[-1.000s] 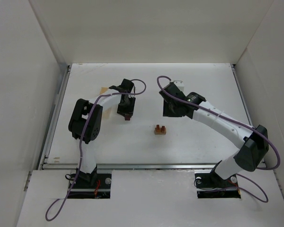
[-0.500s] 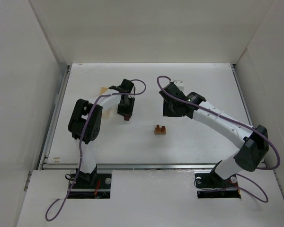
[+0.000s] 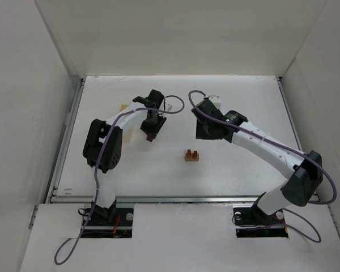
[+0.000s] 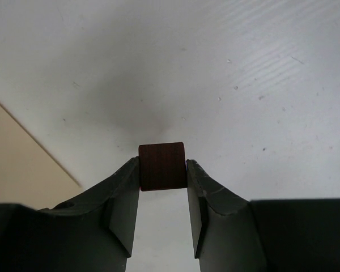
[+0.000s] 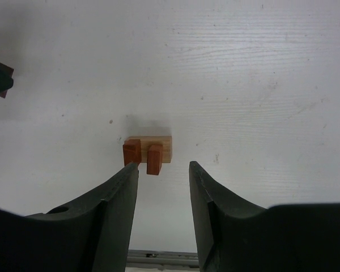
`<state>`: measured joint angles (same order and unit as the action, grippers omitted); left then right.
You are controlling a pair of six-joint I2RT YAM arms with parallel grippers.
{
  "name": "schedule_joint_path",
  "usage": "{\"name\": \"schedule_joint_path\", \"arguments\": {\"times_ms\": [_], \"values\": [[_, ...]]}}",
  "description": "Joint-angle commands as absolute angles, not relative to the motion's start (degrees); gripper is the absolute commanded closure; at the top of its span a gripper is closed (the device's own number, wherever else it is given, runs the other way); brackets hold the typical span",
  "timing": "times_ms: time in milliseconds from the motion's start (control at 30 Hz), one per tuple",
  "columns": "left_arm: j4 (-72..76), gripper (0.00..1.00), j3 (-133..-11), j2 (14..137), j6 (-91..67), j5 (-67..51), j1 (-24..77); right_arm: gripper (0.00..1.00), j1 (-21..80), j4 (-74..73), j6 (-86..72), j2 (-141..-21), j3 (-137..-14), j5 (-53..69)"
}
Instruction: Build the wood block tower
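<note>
The coming move turns on how the dark brown cube (image 4: 162, 165) lies from the tan oblong (image 5: 165, 148) that forms the base of the tower. In the top view the oblong rests on the table (image 3: 243, 96) roughly midway between the two arms. The cube hangs to the oblong's left and a little farther from the arm bases, well apart from it. The left gripper (image 4: 162, 170) has its jaws drawn in partway and pinched on the cube's two flat sides. The cube sits right at the fingertips and looks lifted clear of the table. The right gripper (image 5: 163, 166) stands just behind the oblong, nearer to it than the left one. Its jaws are parted a moderate way and hold nothing. In the right wrist view the oblong's long axis runs across the gap between those jaws, and in the top view it runs side to side. Two reddish-orange cubes (image 5: 132, 152) (image 5: 154, 158) stand apart on the oblong, one toward each end of its top. The held cube is darker, squarish and smooth, with fine grain on its face. I judge the left arm must carry it rightward and toward the bases to reach the oblong. A pale tray (image 3: 123, 108) lies far to the oblong's left and farther back.
</note>
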<state>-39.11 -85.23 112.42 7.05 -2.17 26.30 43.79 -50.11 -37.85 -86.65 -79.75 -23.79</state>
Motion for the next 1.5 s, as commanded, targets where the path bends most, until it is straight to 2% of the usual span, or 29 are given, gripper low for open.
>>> {"name": "schedule_joint_path", "arguments": {"times_ms": [0,267,433,667,933,1100,1467], "values": [[-46.3,1.00,-90.4,108.9,19.7,-4.3,28.2,0.53,42.5,-49.0,-36.1,-83.3,-80.2,-26.7],[-55.5,1.00,-98.3,107.3,29.8,-4.3,37.0,0.53,35.9,-54.5,-35.0,-74.8,-83.1,-33.7],[-58.1,1.00,-103.5,106.3,32.2,-5.6,42.1,0.52,31.4,-54.5,-32.5,-67.9,-82.3,-33.7],[-64.4,1.00,-111.8,108.1,33.5,-8.5,49.3,0.52,30.2,-55.6,-31.4,-62.9,-79.5,-33.1],[-64.4,1.00,-111.8,110.2,32.9,-10.4,54.8,0.52,29.7,-55.6,-31.4,-59.2,-76.4,-31.9],[-59.3,1.00,-109.5,111.4,31.1,-9.1,57.6,0.51,29.7,-55.6,-31.9,-57.1,-74.4,-30.8],[-53.2,1.00,-104.7,112.5,30.5,-6.7,59.4,0.51,29.7,-56.7,-32.4,-56.1,-73.9,-30.8]]}}
